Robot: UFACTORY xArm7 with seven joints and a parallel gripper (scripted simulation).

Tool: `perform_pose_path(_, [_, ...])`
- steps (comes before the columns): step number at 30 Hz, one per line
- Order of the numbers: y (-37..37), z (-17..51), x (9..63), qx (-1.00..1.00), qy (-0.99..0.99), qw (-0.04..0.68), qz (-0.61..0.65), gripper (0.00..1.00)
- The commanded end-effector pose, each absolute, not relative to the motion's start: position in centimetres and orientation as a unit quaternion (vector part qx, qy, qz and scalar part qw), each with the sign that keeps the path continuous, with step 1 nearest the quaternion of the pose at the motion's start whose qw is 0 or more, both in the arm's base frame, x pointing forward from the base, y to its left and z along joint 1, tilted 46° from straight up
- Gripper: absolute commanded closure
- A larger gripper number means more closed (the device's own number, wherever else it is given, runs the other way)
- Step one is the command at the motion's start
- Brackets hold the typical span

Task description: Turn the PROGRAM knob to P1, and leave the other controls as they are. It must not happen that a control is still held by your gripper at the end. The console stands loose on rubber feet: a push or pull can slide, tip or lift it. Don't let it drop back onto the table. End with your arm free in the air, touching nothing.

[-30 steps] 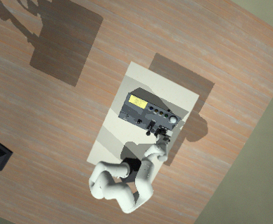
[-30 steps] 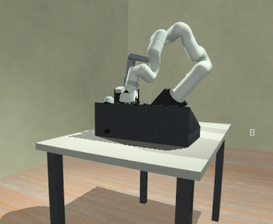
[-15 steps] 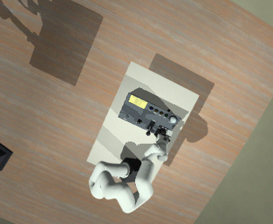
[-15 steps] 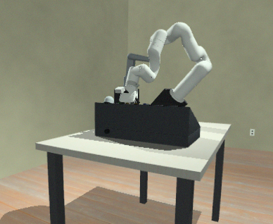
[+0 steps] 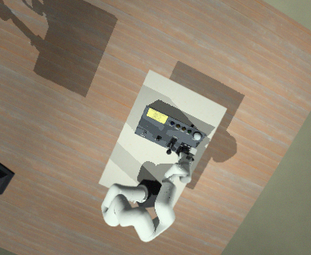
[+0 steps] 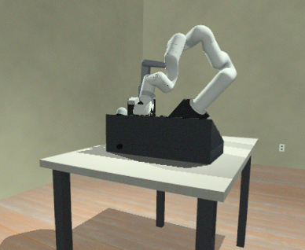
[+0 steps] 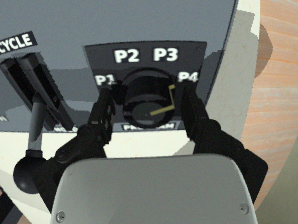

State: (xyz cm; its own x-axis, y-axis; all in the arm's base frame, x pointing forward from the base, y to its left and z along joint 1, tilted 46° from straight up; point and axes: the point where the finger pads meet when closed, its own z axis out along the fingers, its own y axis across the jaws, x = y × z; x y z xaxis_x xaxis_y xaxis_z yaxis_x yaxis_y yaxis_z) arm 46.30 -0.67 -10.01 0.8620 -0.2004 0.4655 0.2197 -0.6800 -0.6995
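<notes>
PROGRAM knob (image 7: 148, 98) sits at the console's (image 5: 155, 129) end nearest the table's (image 5: 118, 170) right edge, pointer aimed toward P4. It is judged stiff, small and round, best pinched across its sides and twisted without pushing, since the console stands loose. Gripper (image 7: 145, 111) straddles the knob, fingers partly open, holding nothing. CYCLE lever (image 7: 35, 132) stands just beside it.
</notes>
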Motion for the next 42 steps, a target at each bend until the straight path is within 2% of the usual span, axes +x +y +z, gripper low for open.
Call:
perform_pose_path(1, [-0.87, -10.00, 46.43, -0.878, -0.005, 0.398, -0.264, 0.24])
perform_pose_path(11, [-0.87, -10.00, 46.43, -0.878, -0.005, 0.398, -0.264, 0.24])
perform_pose_path(12, [-0.87, -10.00, 46.43, -0.878, -0.005, 0.398, -0.264, 1.00])
perform_pose_path(42, [-0.87, -10.00, 46.43, -0.878, -0.005, 0.398, -0.264, 1.00])
